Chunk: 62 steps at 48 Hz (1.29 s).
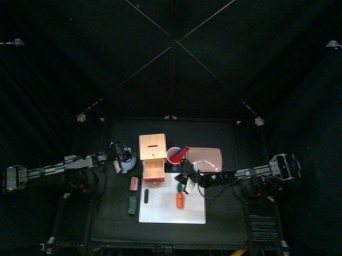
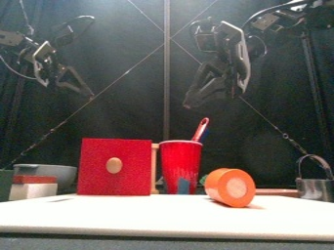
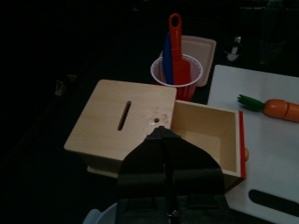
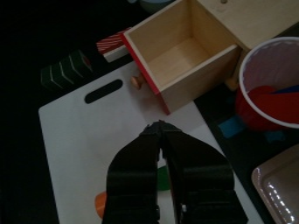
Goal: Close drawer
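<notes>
A light wooden box (image 1: pixel 152 146) stands at the table's middle. Its drawer (image 3: pixel 205 131) is pulled out and empty, with a red front (image 2: pixel 115 167) and a round wooden knob (image 2: pixel 113 165). The drawer also shows in the right wrist view (image 4: pixel 176 48), with its knob (image 4: pixel 138 81). My left gripper (image 3: pixel 160 133) is shut and empty, hovering above the grey bowl just left of the box. My right gripper (image 4: pixel 156 128) is shut and empty, above the white cutting board (image 4: pixel 93 140), a little in front of the drawer's red front. Both grippers hang high in the front view, the left (image 2: pixel 53 63) and the right (image 2: pixel 216 73).
A red cup (image 2: pixel 181 166) with red and blue utensils stands right beside the box. A toy carrot (image 2: pixel 229 186) lies on the cutting board (image 1: pixel 171 205). A grey bowl (image 2: pixel 42 176) is at the left and a metal pot (image 2: pixel 313 182) at the right. A tray (image 1: pixel 203 153) sits to the right of the cup.
</notes>
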Available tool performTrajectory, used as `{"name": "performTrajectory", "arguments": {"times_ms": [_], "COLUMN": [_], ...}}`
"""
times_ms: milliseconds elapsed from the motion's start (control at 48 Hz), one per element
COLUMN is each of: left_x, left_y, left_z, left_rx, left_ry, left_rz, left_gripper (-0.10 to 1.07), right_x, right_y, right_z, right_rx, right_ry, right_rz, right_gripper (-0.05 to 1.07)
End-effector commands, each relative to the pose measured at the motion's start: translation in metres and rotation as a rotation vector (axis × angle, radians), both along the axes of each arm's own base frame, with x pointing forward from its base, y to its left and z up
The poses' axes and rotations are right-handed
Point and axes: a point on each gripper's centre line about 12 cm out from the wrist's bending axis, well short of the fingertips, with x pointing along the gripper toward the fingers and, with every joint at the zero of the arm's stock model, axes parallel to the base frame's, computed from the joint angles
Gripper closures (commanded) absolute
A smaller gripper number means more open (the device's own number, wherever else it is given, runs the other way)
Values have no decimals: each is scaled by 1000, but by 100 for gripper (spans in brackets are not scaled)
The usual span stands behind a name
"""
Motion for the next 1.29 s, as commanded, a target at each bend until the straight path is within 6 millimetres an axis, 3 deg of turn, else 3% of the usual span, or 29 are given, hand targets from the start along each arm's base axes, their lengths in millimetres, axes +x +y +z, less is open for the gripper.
{"name": "performTrajectory", "arguments": {"times_ms": [0,229,396,562,708,896,1125,1271], "left_x": [1,2,11,39,69,104,114,120], "left_y": [2,18,63,111,155,193,207,197], "left_z": [5,18,39,40,26,-5,-48,-57], "left_rx": [10,53,62,63,55,44,-11,-7], "left_ry": [-14,-62,-95,-7,113,301,526,554], "left_rz": [5,61,205,273,300,293,289,255], "left_gripper": [96,96,96,96,97,97,97,97], "right_x": [0,17,48,79,95,111,131,137], "right_y": [-1,11,33,42,41,43,34,25], "right_z": [12,15,7,-24,-50,-65,-80,-78], "right_rx": [5,29,59,70,60,52,-2,-80], "right_ry": [-34,-60,-71,-22,26,44,79,96], "right_rz": [-2,51,145,172,171,175,113,59], "right_gripper": [69,69,69,69,69,69,69,69]}}
